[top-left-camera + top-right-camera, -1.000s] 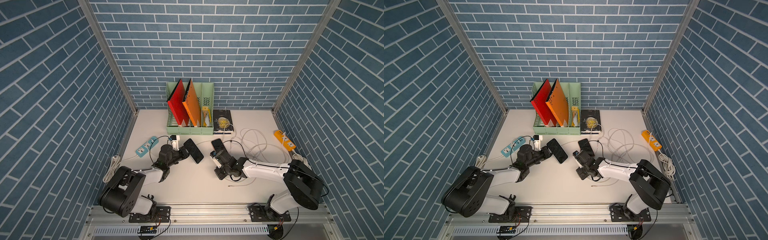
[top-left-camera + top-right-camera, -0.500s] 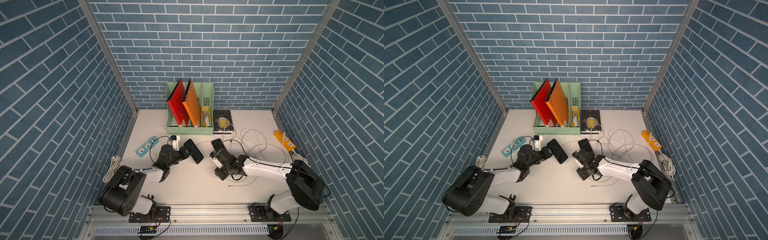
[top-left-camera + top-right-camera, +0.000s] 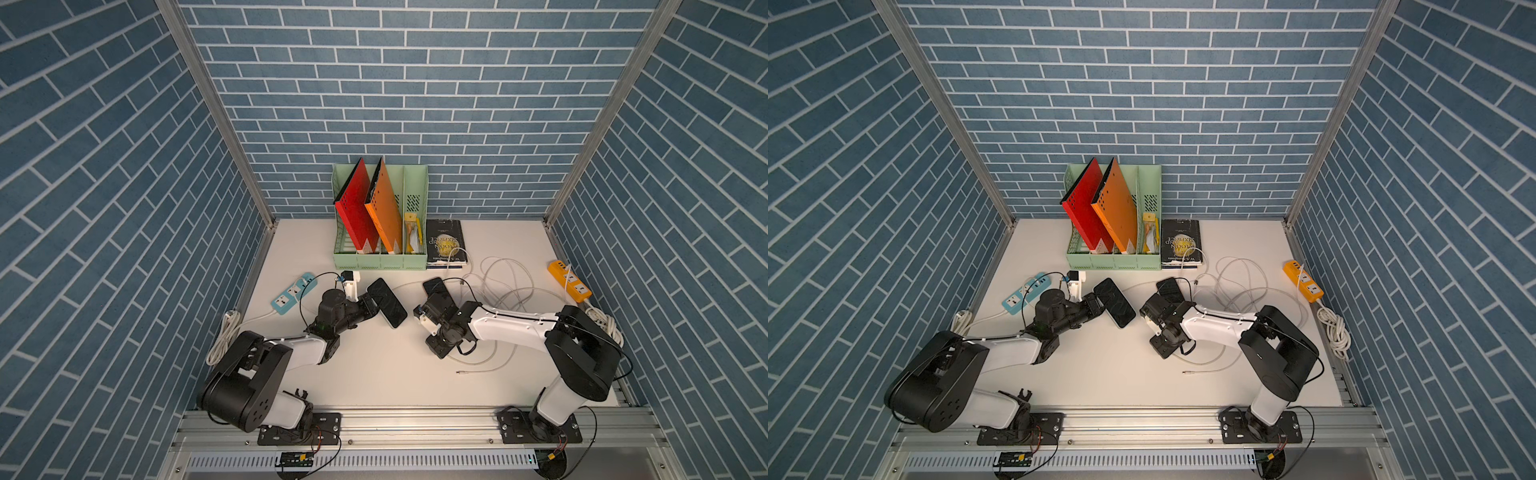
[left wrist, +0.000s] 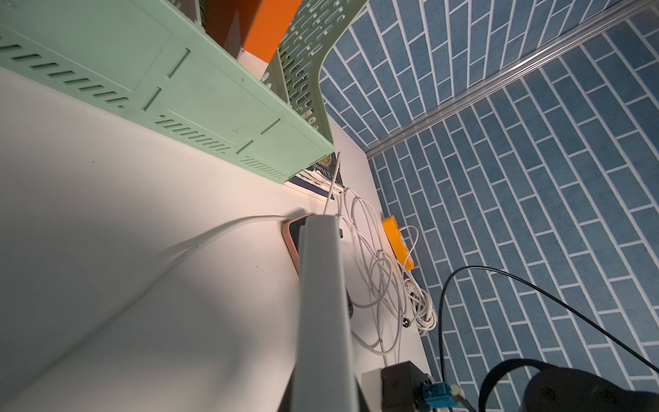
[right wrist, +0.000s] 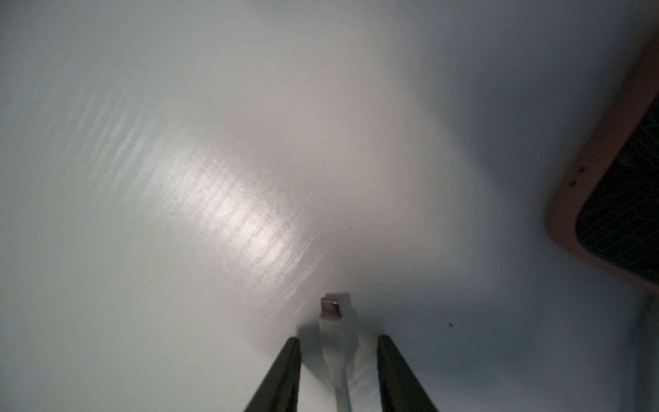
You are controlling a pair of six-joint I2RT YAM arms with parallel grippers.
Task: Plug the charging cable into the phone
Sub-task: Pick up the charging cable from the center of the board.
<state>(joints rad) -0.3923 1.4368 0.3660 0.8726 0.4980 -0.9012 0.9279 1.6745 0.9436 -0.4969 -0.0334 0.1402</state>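
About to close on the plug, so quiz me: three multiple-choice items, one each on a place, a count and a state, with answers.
1. The orange power strip lies: A) by the right wall B) in the green rack C) on the book.
2. Power strips on the table: A) one B) two C) three.
3. Around the cable plug, the right tool is: A) clamped shut B) open, not touching it C) out of sight.
Answers: 1 A, in both top views it sits at the table's right edge. 2 B, the orange one plus a blue one on the left. 3 B, the right wrist view shows gaps on both sides of the plug.
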